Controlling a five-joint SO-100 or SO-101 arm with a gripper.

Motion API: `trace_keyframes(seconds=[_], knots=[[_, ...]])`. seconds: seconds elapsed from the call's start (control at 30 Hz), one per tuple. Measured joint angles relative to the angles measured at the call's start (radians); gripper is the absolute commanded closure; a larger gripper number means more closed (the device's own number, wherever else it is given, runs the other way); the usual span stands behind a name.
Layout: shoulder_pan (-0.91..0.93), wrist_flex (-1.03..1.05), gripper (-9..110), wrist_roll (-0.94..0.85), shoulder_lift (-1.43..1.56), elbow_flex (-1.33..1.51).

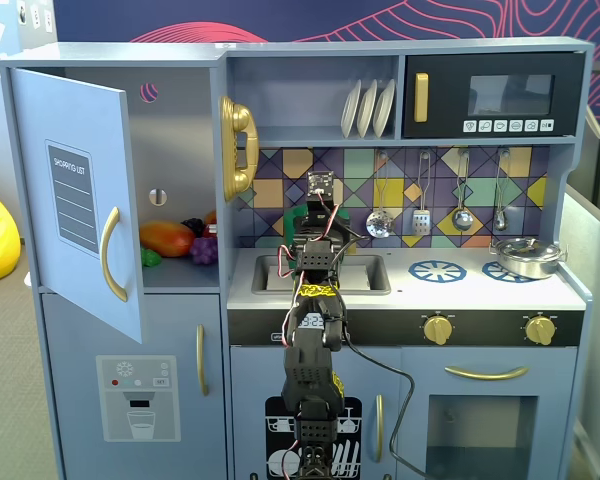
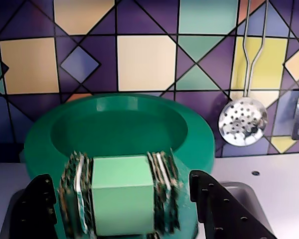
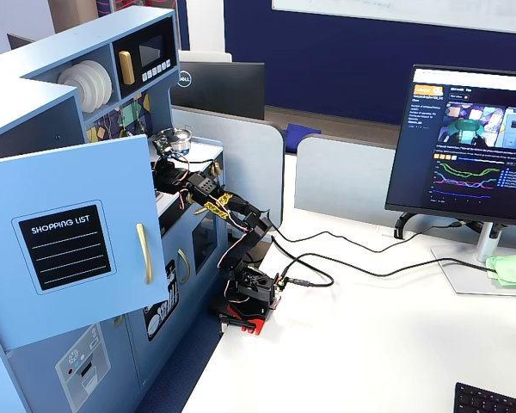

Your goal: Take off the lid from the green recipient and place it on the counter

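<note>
At the back of the counter (image 2: 271, 181), against the tiled wall: the green recipient (image 2: 192, 144) sits dead ahead of the gripper (image 2: 119, 177) in the wrist view, filling the lower middle of frame.

- Gripper state: spread wide. One black finger shows low left and one low right, with neither touching anything green.
- Key relation: a ribbed strap (image 2: 122, 194) with a pale green face sits right between the two fingers, about centred. Its ribbed sides face out toward each finger and its flat face points at the camera, so the jaws straddle it across its width.
- The strap is blurred. I can't tell whether it's the lid's handle or the strap on the recipient's front.
- The lid (image 2: 119, 124): my read is that the dished round top is the lid seated on the rim. It could equally be the open mouth, and this angle doesn't settle it.
- The target lies ahead of and slightly above the fingertips, with the round top reaching back toward the wall.
- Single arm, so there's no choice of side. In a fixed view the arm (image 1: 315, 330) reaches up over the sink (image 1: 368, 275) and hides the recipient partly.
- Next move, as a judgement: if the strap is the handle, close straight across it and lift vertically. If it's the body strap, closing here grabs the pot itself, so raise the gripper first.
- Bare counter for set-down lies to the right in the wrist view, below the hanging skimmer (image 2: 242, 121).
</note>
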Motion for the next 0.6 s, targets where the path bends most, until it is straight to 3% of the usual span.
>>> trace_keyframes(seconds=[0.17,0.4,0.6], knots=[[-0.017,0.000,84,0.000,0.000,-0.002],[-0.023,0.025,101,-0.005,0.000,-0.002],[-0.025,0.054,101,-0.009,0.002,-0.020]])
